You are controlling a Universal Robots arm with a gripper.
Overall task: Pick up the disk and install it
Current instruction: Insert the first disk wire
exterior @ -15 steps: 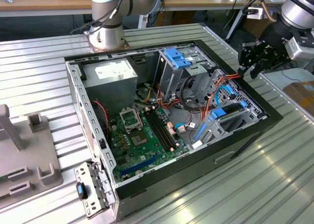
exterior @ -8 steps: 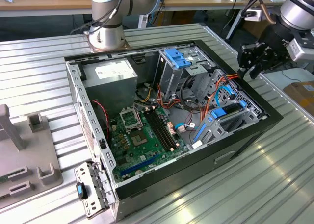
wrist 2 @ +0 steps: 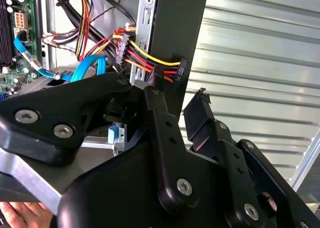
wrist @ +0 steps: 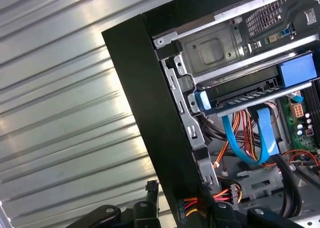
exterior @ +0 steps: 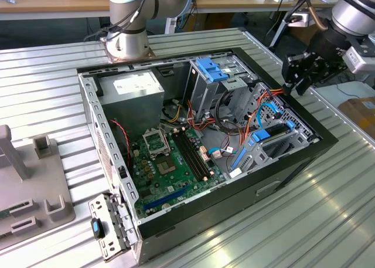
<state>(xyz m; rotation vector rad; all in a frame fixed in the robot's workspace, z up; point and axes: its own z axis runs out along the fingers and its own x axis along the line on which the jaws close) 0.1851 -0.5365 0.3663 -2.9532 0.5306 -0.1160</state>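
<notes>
First wrist view: disk (wrist: 239, 94) inside case (wrist: 135, 83).

The computer case (exterior: 263, 186) lies on the table (exterior: 328, 221). Inside, the power supply (exterior: 136, 91) occupies the far corner on the exterior view's left, with the motherboard (exterior: 170, 162) nearer. The drive cage (exterior: 205, 89) stands to its right. The disk (exterior: 270, 138) lies along the right wall, and the gripper (exterior: 296, 74) hangs outside that wall

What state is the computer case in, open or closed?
Open. The computer case lies with its side panel off; the exterior view looks straight onto the motherboard, the cables and the drive cage inside.
</notes>
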